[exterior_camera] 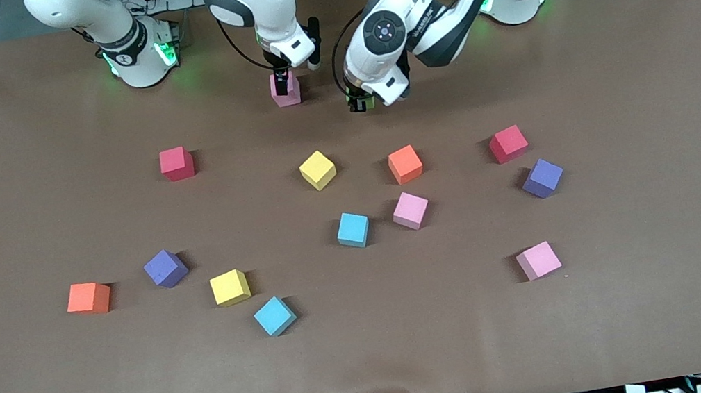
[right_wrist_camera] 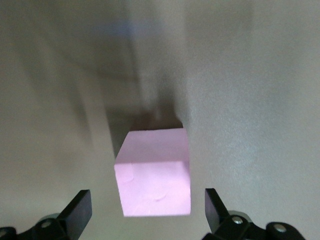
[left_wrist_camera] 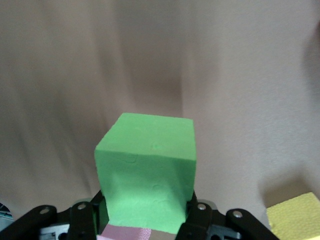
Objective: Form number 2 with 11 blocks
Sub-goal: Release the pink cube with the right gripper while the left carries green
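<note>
Clearly the digit has barely begun — one pink cube (exterior_camera: 285,90) sits on the table (exterior_camera: 36,387) near the robots' bases, and nothing touches it yet. The right claw (exterior_camera: 282,84) hangs straight over that cube with its fingers (right_wrist_camera: 77,212) spread wide on either side, not gripping; the right wrist view shows clear gaps between pads and cube. I judge it is either just letting go or steadying the spot as the digit's first piece.

The left claw (exterior_camera: 362,103) is pressed in on a green cube (left_wrist_camera: 147,172), pinching it by two opposite faces and carrying it over bare table beside the pink one. Held square like that, it could be set down flush against its neighbour.

The other blocks lie scattered and apart, nearer the front camera: a yellow cube (exterior_camera: 317,170), an orange cube (exterior_camera: 405,164), a blue cube (exterior_camera: 354,230) and more. Two red cubes (exterior_camera: 176,163) lie among them — I take those as spares.
</note>
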You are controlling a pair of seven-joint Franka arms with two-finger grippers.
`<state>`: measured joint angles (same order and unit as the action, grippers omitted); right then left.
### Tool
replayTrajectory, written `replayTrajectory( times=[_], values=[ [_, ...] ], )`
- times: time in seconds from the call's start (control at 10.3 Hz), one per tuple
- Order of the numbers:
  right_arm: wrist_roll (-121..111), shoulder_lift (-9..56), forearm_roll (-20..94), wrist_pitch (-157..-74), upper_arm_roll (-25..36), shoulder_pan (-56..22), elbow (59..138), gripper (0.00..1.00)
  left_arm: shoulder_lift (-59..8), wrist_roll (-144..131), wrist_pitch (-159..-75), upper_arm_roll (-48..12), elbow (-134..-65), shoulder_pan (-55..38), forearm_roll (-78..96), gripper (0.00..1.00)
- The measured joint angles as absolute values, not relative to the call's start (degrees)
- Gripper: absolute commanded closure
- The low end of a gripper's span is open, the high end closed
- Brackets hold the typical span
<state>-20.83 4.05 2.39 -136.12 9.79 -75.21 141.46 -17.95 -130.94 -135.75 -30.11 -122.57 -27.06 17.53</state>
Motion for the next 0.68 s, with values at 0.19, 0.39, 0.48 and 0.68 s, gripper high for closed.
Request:
replayTrajectory(
  times=[0.19, 0.39, 0.48, 0.68],
  values=[
    [-20.83, 0.49, 1.58, -131.70, 9.95, -73.77, 141.37, 0.00, -18.89, -135.92, -138.99, -30.18, -122.59, -29.49, 17.68, 1.00],
    [-20.87, -5.31, 0.34, -124.67, 10.09, -70.31, 141.07, 0.00, -20.00, -139.64, -141.94, -30.18, -122.59, -31.52, 17.69, 1.00],
    [-20.89, -8.71, -0.14, -121.04, 10.21, -68.42, 140.98, 0.00, -20.68, -140.80, -143.35, -30.19, -122.60, -32.75, 17.69, 1.00],
    [-20.91, -15.31, -1.09, -114.69, 10.42, -64.81, 140.89, 0.00, -22.48, -143.08, -145.65, -30.18, -122.53, -36.10, 17.69, 1.00]
  ],
)
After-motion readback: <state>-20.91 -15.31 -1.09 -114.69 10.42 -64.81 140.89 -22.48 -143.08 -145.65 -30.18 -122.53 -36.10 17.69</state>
